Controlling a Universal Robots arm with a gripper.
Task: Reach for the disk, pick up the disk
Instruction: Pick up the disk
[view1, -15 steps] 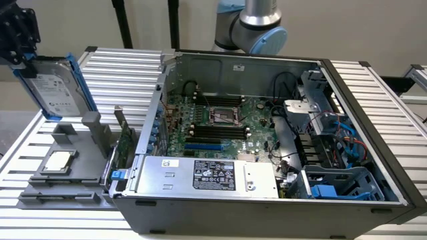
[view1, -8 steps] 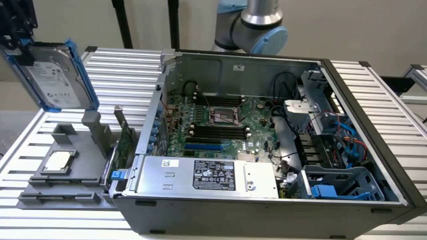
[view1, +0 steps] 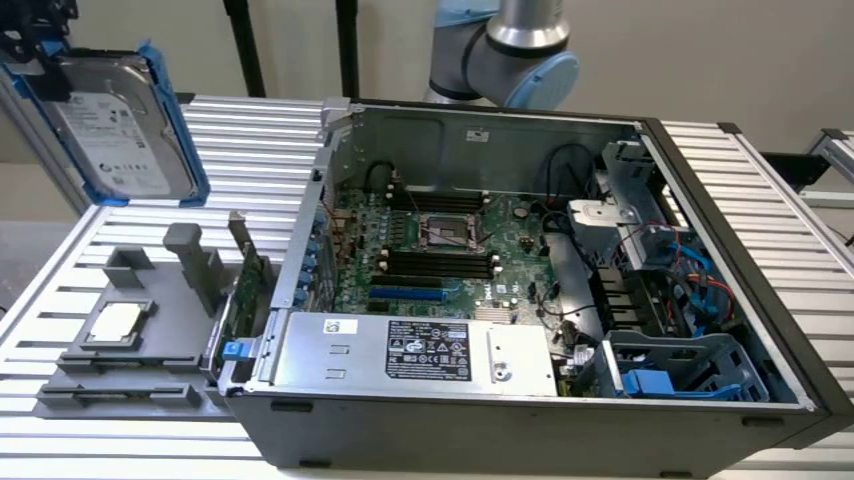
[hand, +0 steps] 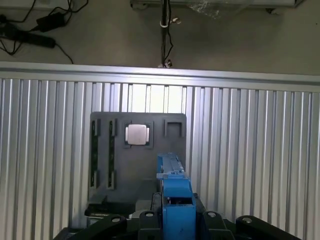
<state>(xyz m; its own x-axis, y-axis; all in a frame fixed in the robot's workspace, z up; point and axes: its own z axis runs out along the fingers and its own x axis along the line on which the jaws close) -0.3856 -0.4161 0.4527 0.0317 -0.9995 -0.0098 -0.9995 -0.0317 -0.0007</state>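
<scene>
An open computer tower (view1: 721, 420) lies on its side on the slatted aluminium table (view1: 254, 130), motherboard (view1: 441, 255) bared, its power supply (view1: 414, 350) with the black-and-white label along the near edge. Just beside it, toward the exterior view's left, a grey tray (view1: 167, 330) holds a square silver chip (view1: 114, 322). Black cables (hand: 30, 30) trail on the floor

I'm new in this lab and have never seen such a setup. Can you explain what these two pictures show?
This is a robot arm with an end effector at its tip. One picture comes from a camera standing off the arm, the other from a camera on its wrist. On the slatted metal table stand an open computer case and a grey tray holding a small silver chip. The end effector holds the disk, a hard drive in a blue carrier, raised above the table.
</scene>
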